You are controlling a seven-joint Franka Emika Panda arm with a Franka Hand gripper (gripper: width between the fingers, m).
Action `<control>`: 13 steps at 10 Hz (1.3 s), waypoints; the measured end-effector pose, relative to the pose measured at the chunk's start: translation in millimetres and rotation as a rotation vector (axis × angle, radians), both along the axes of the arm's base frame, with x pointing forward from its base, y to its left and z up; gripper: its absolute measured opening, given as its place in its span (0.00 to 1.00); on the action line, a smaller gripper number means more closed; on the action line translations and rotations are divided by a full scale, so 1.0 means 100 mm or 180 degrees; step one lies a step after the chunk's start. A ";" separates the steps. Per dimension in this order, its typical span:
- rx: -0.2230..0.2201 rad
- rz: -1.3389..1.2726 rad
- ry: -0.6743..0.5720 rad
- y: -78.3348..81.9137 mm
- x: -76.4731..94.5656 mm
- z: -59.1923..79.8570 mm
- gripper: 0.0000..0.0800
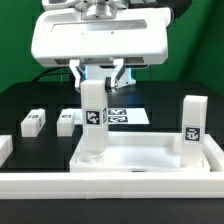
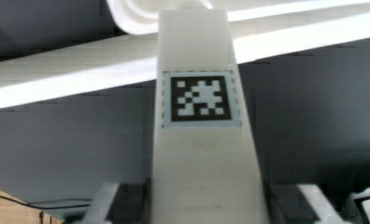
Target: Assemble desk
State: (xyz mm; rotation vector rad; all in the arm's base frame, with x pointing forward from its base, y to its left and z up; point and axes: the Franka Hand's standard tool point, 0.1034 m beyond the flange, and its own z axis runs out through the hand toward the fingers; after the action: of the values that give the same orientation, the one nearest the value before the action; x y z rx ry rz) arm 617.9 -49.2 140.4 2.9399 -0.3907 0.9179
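The desk panel (image 1: 150,160), white with a raised rim, lies flat in front. A tagged white leg (image 1: 93,115) is held upright just above its corner socket at the exterior view's left. My gripper (image 1: 97,78) hangs above and is shut on this leg's upper part. In the wrist view the leg (image 2: 200,130) runs straight out from between the gripper (image 2: 203,205) fingers (image 2: 121,205), its tag facing the camera. A second leg (image 1: 192,125) stands upright in the panel's corner at the exterior view's right. Two loose legs (image 1: 32,122) (image 1: 67,121) lie on the black table.
The marker board (image 1: 128,115) lies flat behind the panel, partly hidden by the held leg. A long white border rail (image 1: 110,186) runs along the front, and another piece of rail (image 1: 4,150) sits at the exterior view's left edge.
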 end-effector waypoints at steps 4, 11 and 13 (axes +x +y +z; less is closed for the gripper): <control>0.0059 -0.0014 0.0067 -0.03 -0.10 0.12 0.36; 0.0022 -0.0065 0.0123 -0.21 -0.09 -0.02 0.36; 0.0017 -0.0054 0.0161 -0.18 -0.10 -0.11 0.36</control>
State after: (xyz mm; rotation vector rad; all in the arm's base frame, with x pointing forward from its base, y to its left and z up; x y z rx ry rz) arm 607.9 -67.3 129.4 2.9531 -0.4155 0.8403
